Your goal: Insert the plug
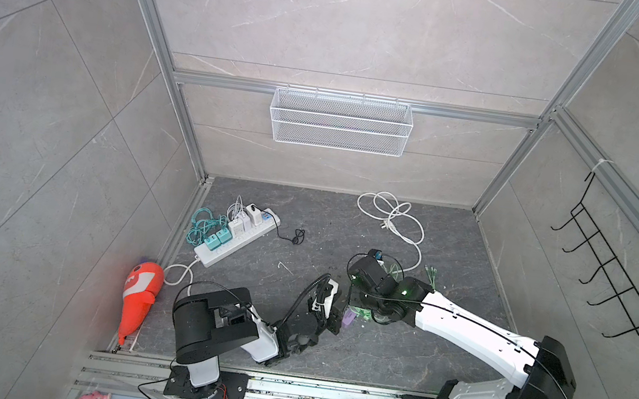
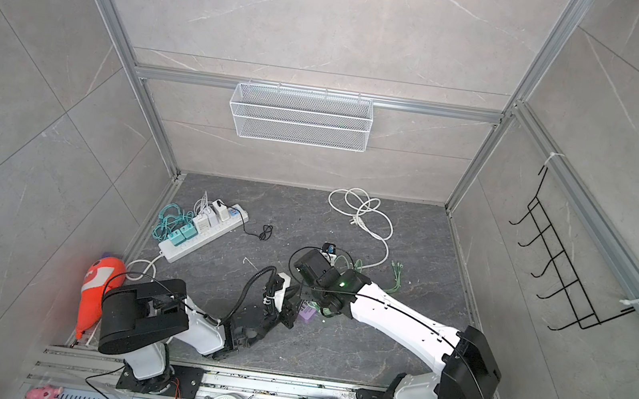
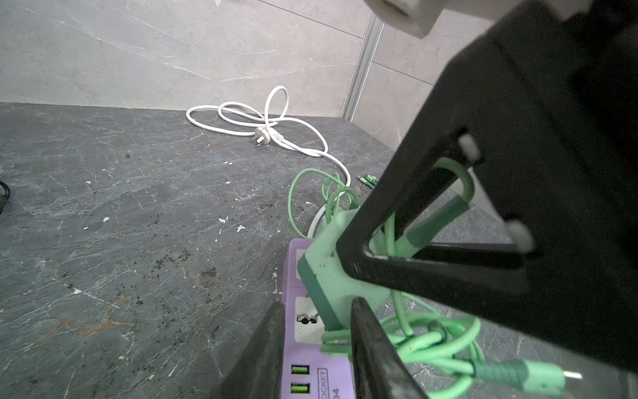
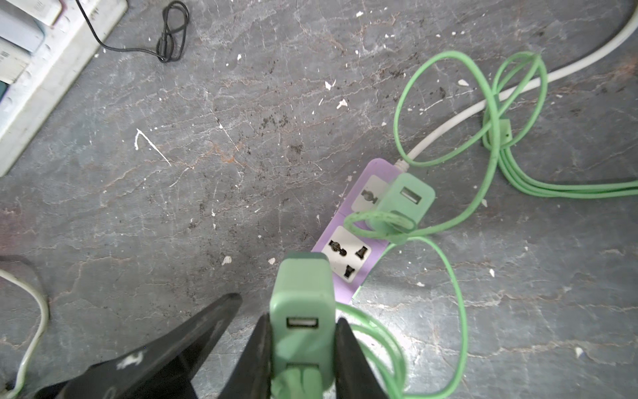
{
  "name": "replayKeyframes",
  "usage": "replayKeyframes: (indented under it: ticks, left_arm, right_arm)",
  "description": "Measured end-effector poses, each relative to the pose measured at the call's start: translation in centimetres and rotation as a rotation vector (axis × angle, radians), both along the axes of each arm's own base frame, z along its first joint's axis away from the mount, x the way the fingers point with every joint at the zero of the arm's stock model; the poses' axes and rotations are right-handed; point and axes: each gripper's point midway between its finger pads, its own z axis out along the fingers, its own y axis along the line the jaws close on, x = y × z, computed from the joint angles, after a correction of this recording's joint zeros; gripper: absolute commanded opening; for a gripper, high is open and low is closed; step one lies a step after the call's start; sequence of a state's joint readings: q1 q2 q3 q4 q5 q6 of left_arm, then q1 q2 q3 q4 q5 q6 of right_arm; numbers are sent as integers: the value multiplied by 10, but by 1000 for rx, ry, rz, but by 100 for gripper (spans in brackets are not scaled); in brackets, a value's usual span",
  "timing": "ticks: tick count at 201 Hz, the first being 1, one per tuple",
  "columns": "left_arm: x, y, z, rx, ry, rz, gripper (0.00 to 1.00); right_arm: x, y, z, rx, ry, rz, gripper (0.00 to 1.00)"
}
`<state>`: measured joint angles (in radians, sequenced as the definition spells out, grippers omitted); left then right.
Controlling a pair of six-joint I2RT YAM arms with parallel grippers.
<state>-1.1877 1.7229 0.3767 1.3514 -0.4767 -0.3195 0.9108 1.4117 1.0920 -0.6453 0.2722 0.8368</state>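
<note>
In the right wrist view my right gripper [image 4: 303, 319] is shut on a light green plug [image 4: 300, 286], a cube with a USB port on its face. It hangs just above the purple power strip [image 4: 373, 266], next to an empty white socket [image 4: 347, 255]. Another green plug [image 4: 404, 203] sits in the socket beyond. In the left wrist view my left gripper [image 3: 317, 305] grips the purple strip [image 3: 310, 376] from both sides near its USB ports, and the held plug [image 3: 328, 273] hovers over it. In both top views the strip [image 1: 349, 318] [image 2: 307, 313] lies between the two wrists.
A white power strip [image 1: 237, 236] with several chargers lies at the back left, with a small black cable [image 1: 296, 237] beside it. A coiled white cord [image 1: 390, 218] lies at the back right. Loose green cable [image 4: 500, 138] loops around the purple strip. An orange toy [image 1: 139, 294] lies at the left wall.
</note>
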Motion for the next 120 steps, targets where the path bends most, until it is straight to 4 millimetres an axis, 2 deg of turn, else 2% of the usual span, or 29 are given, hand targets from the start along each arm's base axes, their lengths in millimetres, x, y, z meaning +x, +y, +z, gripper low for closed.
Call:
replayKeyframes:
  ticks: [53, 96, 120]
  left_arm:
    - [-11, -16, -7, 21, 9, -45, 34]
    - [-11, -16, -8, 22, 10, -45, 35]
    - [-13, -4, -6, 38, 10, -26, 36]
  right_arm:
    - [0, 2, 1, 9, 1, 4, 4]
    - [1, 1, 1, 11, -2, -9, 4]
    - [0, 0, -2, 9, 8, -27, 4]
